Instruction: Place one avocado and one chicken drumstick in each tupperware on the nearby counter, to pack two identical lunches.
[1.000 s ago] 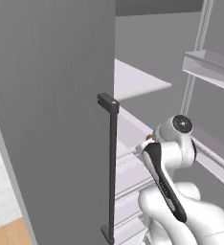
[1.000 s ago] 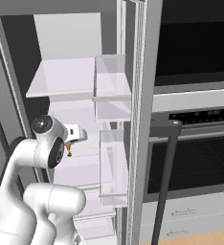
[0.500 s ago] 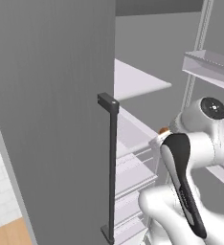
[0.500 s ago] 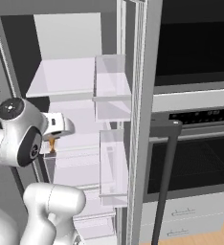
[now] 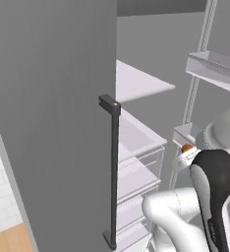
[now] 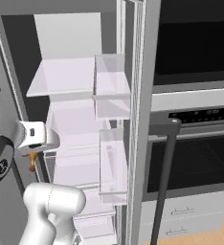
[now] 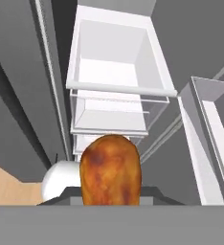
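Before the open fridge [image 6: 75, 95], the gripper [image 6: 32, 158] hangs clear of the shelves, beside the drawers. Its fingers are closed on a chicken drumstick [image 7: 110, 170], the lighter orange one by its colour. From the hand camera the meat sits directly in front of the lens, above the clear drawers [image 7: 111, 112] of the fridge. From the right base camera the thin bone end [image 6: 31, 162] pokes out below the white hand; from the left base camera a small orange patch [image 5: 186, 147] shows next to the wrist.

Step in hand, as judged: carrying a picked drumstick out of the fridge toward the trays. Neither tray nor the wooden counter can be located from these views, so how many items are already packed cannot be told.

Next move calls for: swinging the arm away from the fridge, keeping clear of the door [image 5: 53, 113] with its dark handle [image 5: 113, 172] and of the door bins [image 6: 113, 162]. The base likely has to turn or drive to bring the counter within reach. Then the drumstick goes into a tray that lacks one.
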